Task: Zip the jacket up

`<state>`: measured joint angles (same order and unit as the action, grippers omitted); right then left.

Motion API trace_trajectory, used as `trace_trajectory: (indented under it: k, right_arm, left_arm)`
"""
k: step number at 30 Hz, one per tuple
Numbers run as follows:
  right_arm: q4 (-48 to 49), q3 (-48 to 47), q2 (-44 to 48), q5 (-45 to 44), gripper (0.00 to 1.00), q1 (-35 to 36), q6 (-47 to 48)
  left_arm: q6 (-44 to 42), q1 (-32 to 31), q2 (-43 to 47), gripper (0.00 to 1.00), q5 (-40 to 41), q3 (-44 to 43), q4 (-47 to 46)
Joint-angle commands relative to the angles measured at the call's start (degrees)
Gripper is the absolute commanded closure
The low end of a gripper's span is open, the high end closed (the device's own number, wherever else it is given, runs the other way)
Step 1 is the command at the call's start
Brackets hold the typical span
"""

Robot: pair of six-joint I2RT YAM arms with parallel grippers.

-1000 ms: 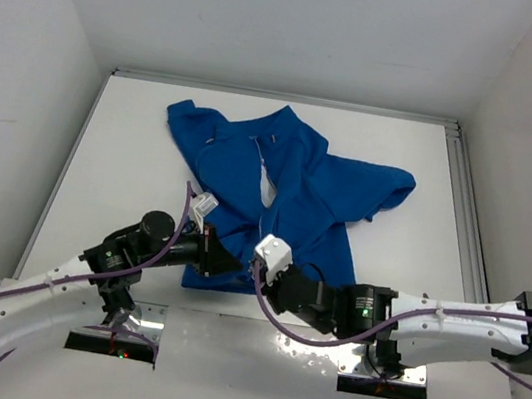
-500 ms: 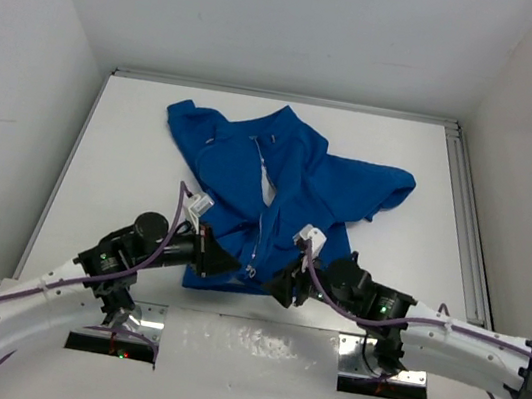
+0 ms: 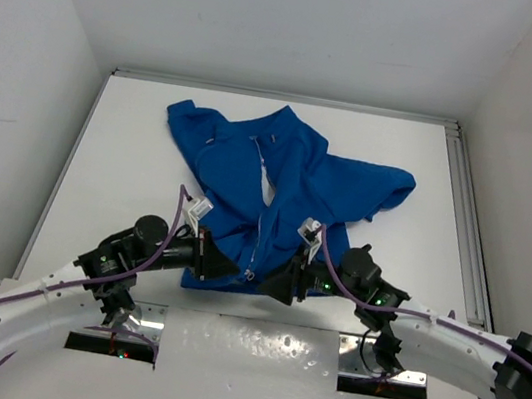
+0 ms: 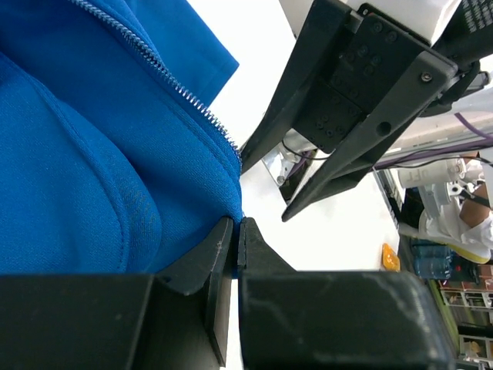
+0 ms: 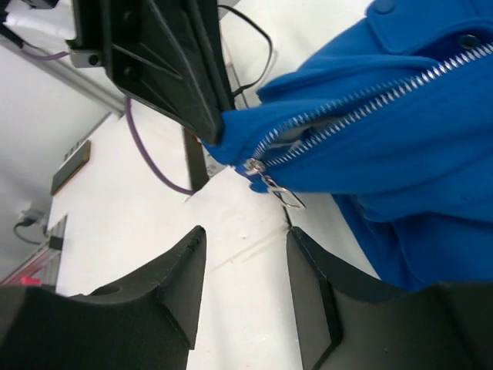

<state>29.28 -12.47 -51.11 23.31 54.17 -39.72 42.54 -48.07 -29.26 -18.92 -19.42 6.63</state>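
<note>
The royal-blue jacket lies spread on the white table, its pale zipper running down toward the near hem. My left gripper is shut on the hem's bottom corner, beside the zipper's foot; the left wrist view shows the jacket nipped between the jaws of that left gripper. My right gripper stands open just right of that spot. In its wrist view the right gripper has only table between its fingers, and the zipper slider with its wire pull ring hangs just beyond the fingertips.
A metal rail runs along the table's right side, and white walls close in on three sides. Metal base plates sit at the near edge under the arms. The right gripper's fingers loom close in the left wrist view.
My right gripper has opened, turned and swung in low to the zipper's foot at the hem. The left gripper has stayed shut on the hem, barely moving.
</note>
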Motion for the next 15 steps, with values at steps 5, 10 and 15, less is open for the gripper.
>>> trace_trajectory:
  k: [5, 10, 15]
  right_arm:
    - [4.82, -3.53, -3.02, 2.97, 0.52, -0.12, 0.00]
    - [5.79, -4.23, -6.10, 3.41, 0.51, -0.21, -0.27]
    - [5.79, -4.58, -7.42, 3.23, 0.50, -0.21, 0.17]
  left_arm:
    - [0.87, -0.09, -0.27, 1.00, -2.44, -0.18, -3.73]
    - [0.43, -0.09, -1.15, 1.00, -3.05, -0.62, -4.26]
    - [0.61, -0.09, -0.98, 1.00, -3.23, -0.53, -4.44]
